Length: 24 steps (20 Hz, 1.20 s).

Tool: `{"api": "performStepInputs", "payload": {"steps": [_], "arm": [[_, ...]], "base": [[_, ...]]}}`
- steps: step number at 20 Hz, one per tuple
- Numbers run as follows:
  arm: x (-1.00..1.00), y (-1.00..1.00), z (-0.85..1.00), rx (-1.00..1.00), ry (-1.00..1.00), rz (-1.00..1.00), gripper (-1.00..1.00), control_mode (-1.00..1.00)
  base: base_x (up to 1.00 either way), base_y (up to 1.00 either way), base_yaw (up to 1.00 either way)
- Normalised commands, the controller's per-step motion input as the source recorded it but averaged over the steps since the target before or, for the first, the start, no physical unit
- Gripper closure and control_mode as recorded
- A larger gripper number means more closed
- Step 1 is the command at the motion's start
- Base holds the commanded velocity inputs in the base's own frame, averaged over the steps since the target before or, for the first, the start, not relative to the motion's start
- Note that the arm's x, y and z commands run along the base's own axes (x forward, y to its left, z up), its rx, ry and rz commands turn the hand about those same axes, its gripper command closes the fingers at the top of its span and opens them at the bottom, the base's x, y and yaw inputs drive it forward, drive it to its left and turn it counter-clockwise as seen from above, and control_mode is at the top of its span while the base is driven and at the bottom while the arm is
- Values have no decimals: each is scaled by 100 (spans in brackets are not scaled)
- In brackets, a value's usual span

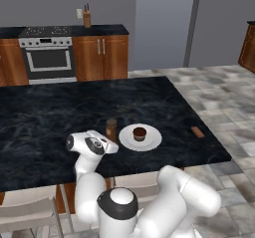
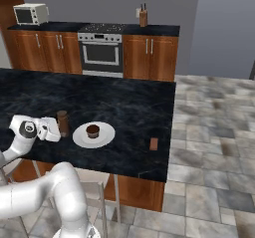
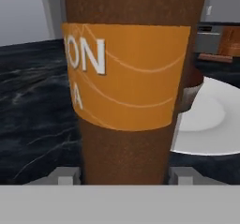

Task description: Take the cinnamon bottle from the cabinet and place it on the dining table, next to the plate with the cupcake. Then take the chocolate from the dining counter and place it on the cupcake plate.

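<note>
I had the cinnamon bottle (image 1: 111, 129) standing upright on the black marble tabletop (image 1: 60, 112), just beside the white plate (image 1: 151, 141) on its left, so I judged the first half of the task to be at the point of release. My tool (image 2: 56, 129) was at the bottle's side, level with its lower body. In the hand view the bottle (image 3: 129, 78) filled the space between my two finger tips (image 3: 65, 175), which sat close at either flank; I could not tell whether they pressed on it or had just let go.

The next move, as I judged it, called for spreading the tool fully and drawing straight back, away from the bottle, without tipping it toward the plate. After that I would need to reach across to the chocolate (image 1: 197, 132), which lay flat near the tabletop's right edge, well apart from the plate, and carry it onto the plate beside the cupcake (image 1: 139, 133).

By my count: one bottle, one plate, one cupcake at the plate's middle, one chocolate bar.
</note>
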Motion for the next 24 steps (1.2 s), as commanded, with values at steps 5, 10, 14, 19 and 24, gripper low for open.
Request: {"api": "performStepInputs", "payload": {"steps": [5,10,14,19,24], "arm": [[-8,12,-17,0,-11,0,-100,-100],[-2,14,-18,0,-4,0,-100,-100],[-4,23,-16,0,0,0,-100,-100],[-4,29,-22,1,0,0,-100,-100],[-11,31,-22,0,0,0,-100,-100]], "base": [[0,0,0],[0,0,0],[0,0,0],[0,0,0],[0,0,0]]}}
